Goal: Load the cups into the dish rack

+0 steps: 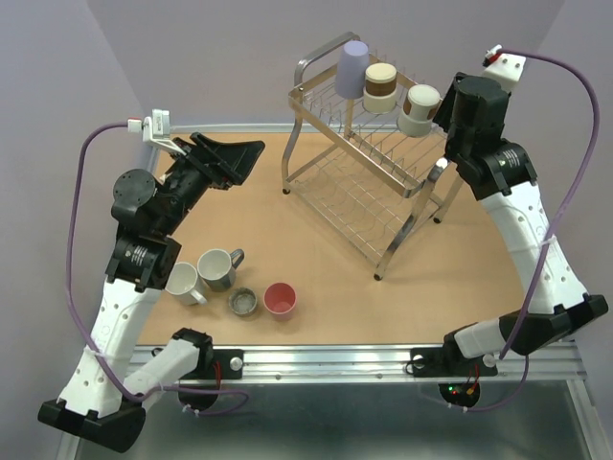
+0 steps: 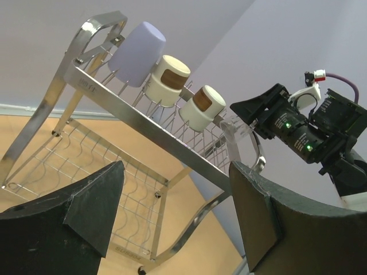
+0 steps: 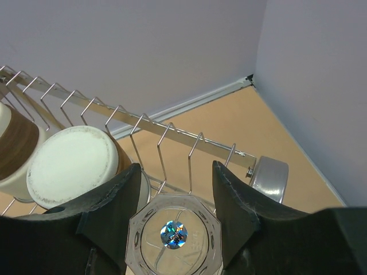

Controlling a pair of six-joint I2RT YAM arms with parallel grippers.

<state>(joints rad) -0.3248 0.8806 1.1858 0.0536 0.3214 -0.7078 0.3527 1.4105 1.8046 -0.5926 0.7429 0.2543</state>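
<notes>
The dish rack (image 1: 369,192) stands at the back right. Its upper tier holds a lavender cup (image 1: 352,67) and two cream-and-brown cups (image 1: 380,86) (image 1: 420,107), all upside down. My right gripper (image 3: 176,166) is shut on a clear cup (image 3: 174,235), held base toward the camera over the tines at the tier's right end. The shiny metal piece at that end is part of the rack's frame. A white mug (image 1: 182,284), a grey mug (image 1: 218,269), a small metal cup (image 1: 243,303) and a pink cup (image 1: 280,299) stand on the table at the front left. My left gripper (image 1: 235,158) is open and empty, left of the rack.
The rack's looped handle (image 1: 321,57) rises at its far left end and its bent legs (image 1: 402,240) reach toward the table's middle. The back wall is close behind the rack. A metal rail (image 1: 335,362) runs along the table's near edge.
</notes>
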